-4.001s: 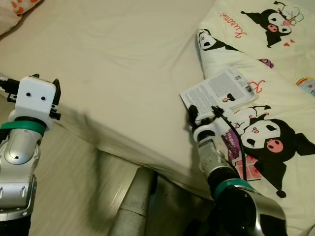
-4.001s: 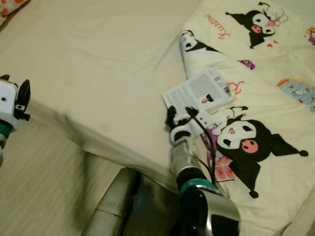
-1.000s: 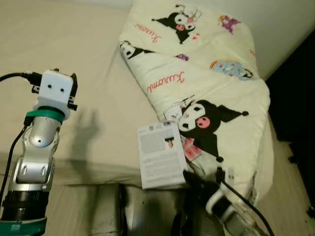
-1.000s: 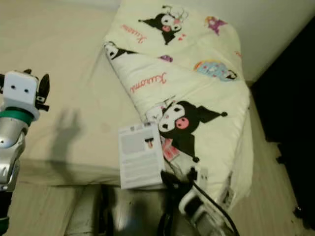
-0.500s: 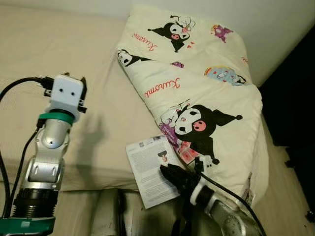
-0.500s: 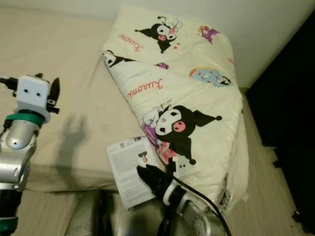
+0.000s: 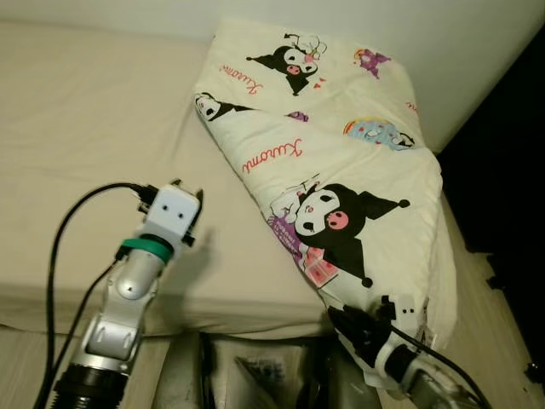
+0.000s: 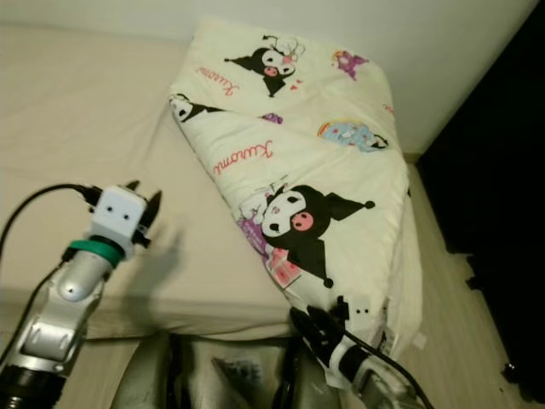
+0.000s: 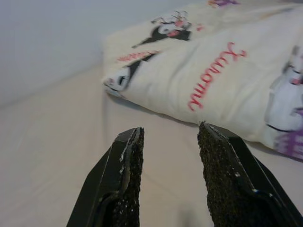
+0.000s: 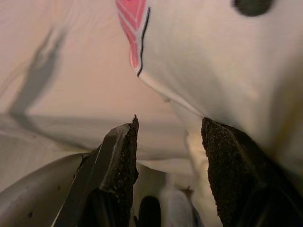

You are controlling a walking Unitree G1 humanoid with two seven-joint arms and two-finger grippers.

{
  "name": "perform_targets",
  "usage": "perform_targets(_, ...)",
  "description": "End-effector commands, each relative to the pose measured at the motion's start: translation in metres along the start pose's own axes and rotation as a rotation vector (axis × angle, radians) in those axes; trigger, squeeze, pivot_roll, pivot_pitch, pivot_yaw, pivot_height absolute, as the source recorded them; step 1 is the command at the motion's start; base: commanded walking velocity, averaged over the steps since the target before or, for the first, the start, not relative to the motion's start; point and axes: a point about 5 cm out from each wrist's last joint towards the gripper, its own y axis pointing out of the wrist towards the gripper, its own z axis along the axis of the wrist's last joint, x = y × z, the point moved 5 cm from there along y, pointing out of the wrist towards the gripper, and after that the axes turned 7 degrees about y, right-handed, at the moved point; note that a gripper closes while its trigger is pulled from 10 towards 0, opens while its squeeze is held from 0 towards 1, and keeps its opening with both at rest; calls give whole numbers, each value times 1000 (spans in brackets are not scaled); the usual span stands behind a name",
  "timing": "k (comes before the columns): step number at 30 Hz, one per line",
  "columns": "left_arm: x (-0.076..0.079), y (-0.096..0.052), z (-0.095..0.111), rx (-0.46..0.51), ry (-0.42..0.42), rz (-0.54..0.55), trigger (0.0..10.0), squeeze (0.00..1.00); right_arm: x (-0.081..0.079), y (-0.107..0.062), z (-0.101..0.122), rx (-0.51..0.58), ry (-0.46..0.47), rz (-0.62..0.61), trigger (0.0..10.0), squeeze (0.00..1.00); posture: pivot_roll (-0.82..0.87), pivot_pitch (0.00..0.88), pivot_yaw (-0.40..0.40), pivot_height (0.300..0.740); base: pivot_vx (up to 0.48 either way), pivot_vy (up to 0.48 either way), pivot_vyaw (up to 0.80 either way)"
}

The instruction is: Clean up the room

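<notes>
A white printed booklet (image 7: 262, 369) lies low in the dark gap below the bed's front edge, between grey rounded parts. My right gripper (image 7: 342, 320) hangs open just right of it, at the folded quilt's near corner; in the right wrist view its fingers (image 10: 122, 156) stand apart with nothing between them. My left gripper (image 7: 186, 189) is raised over the beige sheet (image 7: 85, 128), open and empty, pointing toward the quilt (image 9: 222, 71). The cream quilt (image 7: 341, 145) with black cartoon figures lies folded on the bed's right side.
A pale wall (image 7: 383, 25) runs behind the bed. To the right of the quilt a large black object stands on the pale floor. A black cable (image 7: 64, 239) loops beside my left arm.
The booklet has left my right gripper and now lies down in the gap below the bed edge. My left arm has swung toward the middle of the view.
</notes>
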Motion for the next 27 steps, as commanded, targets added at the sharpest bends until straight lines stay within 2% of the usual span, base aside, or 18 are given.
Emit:
perform_targets(1, 5, -3, -9, -31, 1, -16, 10000, 0, 6, -2, -3, 2, 4, -39, 10000, 0, 138, 112, -5, 595, 0, 0, 0)
perform_targets(4, 8, -5, -12, -46, -25, -10, 10000, 0, -12, 16, 16, 122, 28, -22, 10000, 0, 144, 100, -7, 595, 0, 0, 0)
perform_targets(5, 8, -5, -12, -46, -25, -10, 10000, 0, -12, 16, 16, 122, 28, -22, 10000, 0, 144, 100, -7, 595, 0, 0, 0)
perform_targets(7, 10, -9, -18, -68, -79, 4, 10000, 0, -26, 24, 30, 201, 34, -7, 10000, 0, 145, 92, -8, 595, 0, 0, 0)
perform_targets(9, 7, -14, -25, -100, -160, 31, 10000, 0, -47, 34, 43, 267, -8, 10, 10000, 0, 148, 77, -10, 595, 0, 0, 0)
perform_targets(12, 7, -20, -34, -139, -238, 37, 10000, 0, -70, 44, 57, 326, -27, 41, 10000, 0, 155, 63, -11, 595, 0, 0, 0)
perform_targets(15, 10, -25, -41, -177, -287, 25, 10000, 0, -80, 49, 70, 387, 7, 45, 10000, 0, 157, 58, -11, 605, 0, 0, 0)
perform_targets(19, 13, -29, -49, -236, -363, 25, 10000, 0, -87, 56, 90, 457, -43, 3, 10000, 0, 167, 42, -12, 624, 0, 0, 0)
perform_targets(27, 16, -28, -48, -241, -347, 17, 10000, 0, -90, 62, 97, 474, -48, -9, 10000, 0, 168, 30, -12, 654, 0, 0, 0)
